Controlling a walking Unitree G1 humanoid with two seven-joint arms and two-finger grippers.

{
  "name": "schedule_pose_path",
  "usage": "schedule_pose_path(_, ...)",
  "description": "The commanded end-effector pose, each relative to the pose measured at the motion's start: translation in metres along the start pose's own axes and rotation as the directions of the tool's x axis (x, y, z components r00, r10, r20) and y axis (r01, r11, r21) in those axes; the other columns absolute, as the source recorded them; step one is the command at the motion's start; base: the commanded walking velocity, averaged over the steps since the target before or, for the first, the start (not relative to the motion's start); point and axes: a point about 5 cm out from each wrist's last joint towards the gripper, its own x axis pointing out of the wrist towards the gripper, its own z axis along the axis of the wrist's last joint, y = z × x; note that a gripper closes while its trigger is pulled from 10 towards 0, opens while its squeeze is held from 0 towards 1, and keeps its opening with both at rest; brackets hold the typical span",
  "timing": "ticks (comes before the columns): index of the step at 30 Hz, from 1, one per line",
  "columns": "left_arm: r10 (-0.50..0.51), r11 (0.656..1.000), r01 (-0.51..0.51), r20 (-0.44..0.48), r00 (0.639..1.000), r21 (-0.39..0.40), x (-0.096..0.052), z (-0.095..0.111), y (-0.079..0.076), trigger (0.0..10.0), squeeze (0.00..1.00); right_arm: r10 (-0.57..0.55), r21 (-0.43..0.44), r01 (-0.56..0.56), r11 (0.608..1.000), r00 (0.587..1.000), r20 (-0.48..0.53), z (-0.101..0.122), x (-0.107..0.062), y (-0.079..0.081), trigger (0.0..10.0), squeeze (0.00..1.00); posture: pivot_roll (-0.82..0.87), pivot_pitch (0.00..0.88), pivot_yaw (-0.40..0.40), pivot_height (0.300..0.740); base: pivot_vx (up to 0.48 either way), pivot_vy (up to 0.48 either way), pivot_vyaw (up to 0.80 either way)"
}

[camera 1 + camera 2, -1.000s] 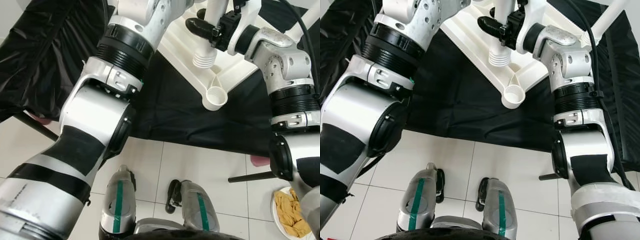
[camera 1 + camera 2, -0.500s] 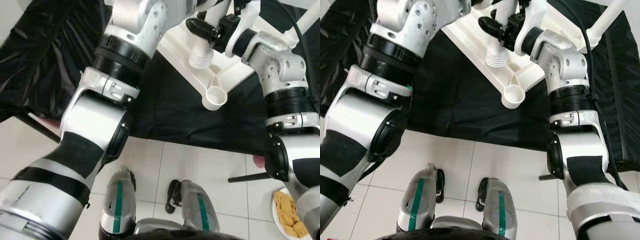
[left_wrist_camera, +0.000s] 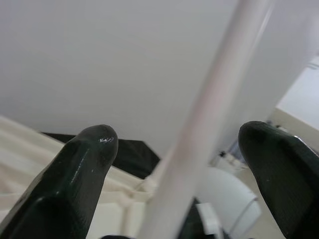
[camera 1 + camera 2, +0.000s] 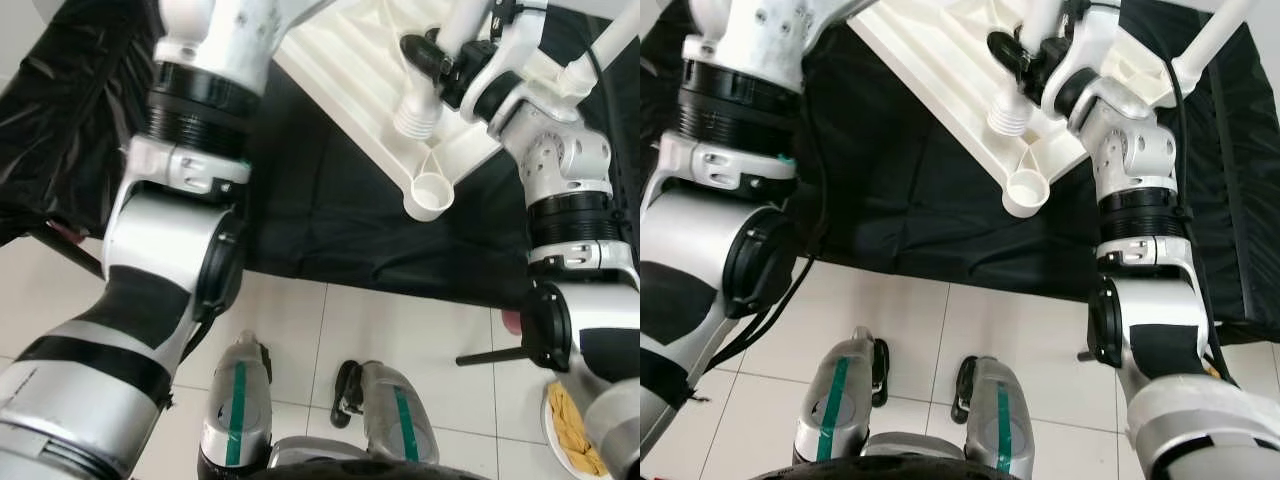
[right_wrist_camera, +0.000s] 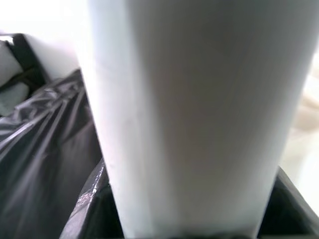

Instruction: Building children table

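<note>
A white plastic children's table (image 4: 350,70) lies upside down on a black cloth (image 4: 340,210). Its near corner ends in a round open socket (image 4: 431,192). My right gripper (image 4: 440,62) is shut on a white table leg, whose threaded end (image 4: 415,118) hangs tilted just above and behind that socket without touching it. In the right wrist view the leg (image 5: 194,114) stands close between the fingers. My left arm (image 4: 200,130) reaches up past the table's far side. My left gripper (image 3: 178,134) is open, with a thin white leg (image 3: 209,114) passing between its fingertips.
Another white leg (image 4: 1210,40) stands up from the table's far right corner. On the tiled floor lie a basin of yellow cloth (image 4: 580,425) at the right and a black bar (image 4: 500,354) under the cloth's edge. My feet (image 4: 240,400) stand near the cloth.
My left arm has swung up and to the left, uncovering more of the table's underside. The right gripper has tilted the leg and shifted its threaded end slightly to the right.
</note>
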Motion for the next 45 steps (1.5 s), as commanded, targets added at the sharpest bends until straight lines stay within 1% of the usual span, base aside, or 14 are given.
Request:
schedule_pose_path(1,-0.088,0.994,0.089,-0.009,0.996,0.059,-0.006,-0.009,0.001,10.0,0.00,-0.040,0.025,0.039,0.999,0.998,0.048,0.007,-0.005,-0.004,10.0,0.00,0.06,0.000,-0.044,0.740,0.000,0.000,0.00)
schedule_pose_path(9,0.144,0.985,-0.140,-0.039,0.989,0.106,-0.032,-0.037,0.040,10.0,0.00,-0.169,0.110,0.151,0.982,0.971,0.171,0.013,-0.019,-0.012,10.0,0.00,0.05,0.000,-0.041,0.740,0.000,0.000,0.00)
schedule_pose_path(15,0.188,0.971,-0.176,-0.066,0.980,0.160,-0.037,-0.046,0.047,10.0,0.00,-0.172,0.098,0.152,0.983,0.956,0.239,0.020,-0.022,-0.011,10.0,0.00,0.06,0.000,-0.047,0.740,0.000,0.000,0.00)
schedule_pose_path(16,0.221,0.955,-0.199,-0.079,0.972,0.219,-0.041,-0.056,0.050,10.0,0.00,-0.183,0.115,0.156,0.981,0.942,0.281,0.024,-0.024,-0.007,10.0,0.00,0.06,0.013,-0.052,0.740,0.000,0.000,0.00)
schedule_pose_path(19,0.228,0.952,-0.201,-0.092,0.969,0.232,-0.043,-0.062,0.051,10.0,0.00,-0.175,0.166,0.131,0.977,0.943,0.283,0.023,-0.024,-0.004,10.0,0.00,0.06,0.011,-0.052,0.740,0.000,0.000,0.00)
schedule_pose_path(20,0.234,0.949,-0.200,-0.118,0.965,0.246,-0.046,-0.074,0.053,10.0,0.00,-0.144,0.203,0.082,0.976,0.939,0.314,0.025,-0.025,0.005,10.0,0.00,0.06,0.009,-0.052,0.740,0.000,0.000,0.00)
schedule_pose_path(23,0.238,0.946,-0.202,-0.121,0.964,0.253,-0.047,-0.078,0.053,10.0,0.00,-0.124,0.175,0.068,0.982,0.935,0.331,0.026,-0.026,0.011,10.0,0.00,0.06,0.009,-0.052,0.740,0.000,0.000,0.00)
schedule_pose_path(25,0.205,0.948,-0.161,-0.137,0.969,0.275,-0.048,-0.084,0.049,10.0,0.00,-0.082,0.131,0.039,0.991,0.937,0.340,0.025,-0.027,0.017,10.0,0.00,0.06,0.015,-0.049,0.740,0.000,0.000,0.00)
schedule_pose_path(27,0.157,0.931,-0.089,-0.169,0.973,0.355,-0.050,-0.095,0.045,10.0,0.00,-0.067,0.128,0.021,0.992,0.929,0.364,0.027,-0.031,0.020,10.0,0.00,0.05,0.016,-0.048,0.740,0.000,0.000,0.00)
schedule_pose_path(29,0.157,0.931,-0.089,-0.169,0.973,0.355,-0.050,-0.095,0.045,10.0,0.00,-0.067,0.128,0.021,0.992,0.929,0.364,0.027,-0.031,0.020,10.0,0.00,0.05,0.016,-0.048,0.740,0.000,0.000,0.00)
schedule_pose_path(33,0.098,0.865,0.068,-0.300,0.949,0.497,-0.056,-0.134,0.039,10.0,0.00,-0.120,0.161,0.059,0.985,0.907,0.404,0.031,-0.042,0.012,10.0,0.00,0.05,0.017,-0.047,0.740,0.000,0.000,0.00)
schedule_pose_path(35,0.096,0.845,0.095,-0.324,0.941,0.526,-0.057,-0.141,0.039,10.0,0.00,-0.133,0.161,0.072,0.984,0.902,0.411,0.033,-0.045,0.010,10.0,0.00,0.05,0.017,-0.047,0.740,0.000,0.000,0.00)
schedule_pose_path(38,0.093,0.830,0.132,-0.368,0.925,0.541,-0.060,-0.152,0.039,10.0,0.00,-0.163,0.175,0.096,0.980,0.888,0.429,0.035,-0.049,0.005,10.0,0.00,0.05,0.028,-0.040,0.740,0.000,0.000,0.00)
schedule_pose_path(45,0.047,0.844,0.177,-0.398,0.916,0.507,-0.061,-0.156,0.038,10.0,0.00,-0.190,0.184,0.119,0.976,0.875,0.446,0.040,-0.053,0.001,10.0,0.00,0.05,0.055,-0.033,0.740,0.000,0.000,0.00)
